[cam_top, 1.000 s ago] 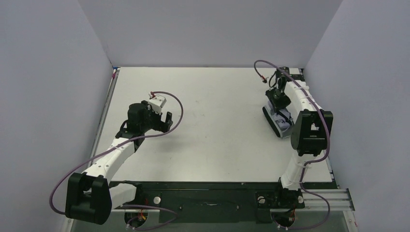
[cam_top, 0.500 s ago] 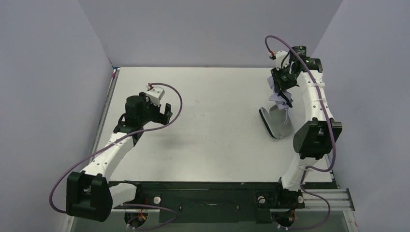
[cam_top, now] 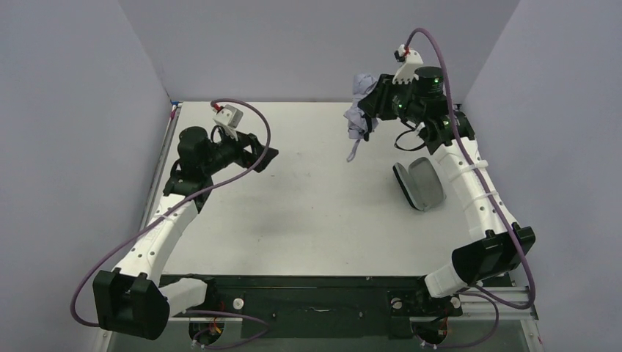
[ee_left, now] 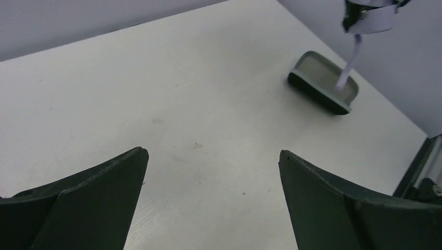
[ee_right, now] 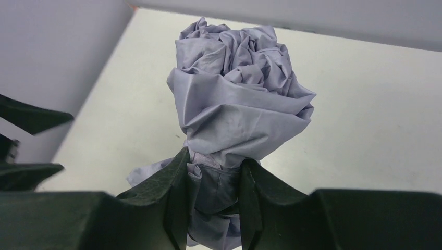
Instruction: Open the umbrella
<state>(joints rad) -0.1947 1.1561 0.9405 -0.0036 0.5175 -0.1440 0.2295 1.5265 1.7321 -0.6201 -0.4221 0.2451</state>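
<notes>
**A:** How far along?

**B:** The umbrella is out of its case. Over the white worktop (cam_top: 315,220), toward its far right corner, the right gripper (ee_right: 213,166) is clamped on the bundled pale lavender fabric umbrella (ee_right: 240,99), held aloft. The canopy is unopened.

**A:** Obstacles?

**B:** The left gripper (ee_left: 211,156) hangs near the left edge, jaws apart and empty. A grey oval case (cam_top: 424,183) lies by the right edge.

**Counts of items.** We count one umbrella (cam_top: 361,110), a single crumpled lavender bundle, with one strap (cam_top: 353,151) hanging below it. We count one dark oval case (cam_top: 419,185) on the one white table (cam_top: 315,220). We count two robot arms, the left arm (cam_top: 158,235) and the right arm (cam_top: 473,187), and so two grippers, the left gripper (cam_top: 260,152) and the right gripper (cam_top: 372,104); each wrist view shows two fingers. We count two purple cables, the left cable (cam_top: 265,133) and the right cable (cam_top: 442,62), one per arm.
</notes>
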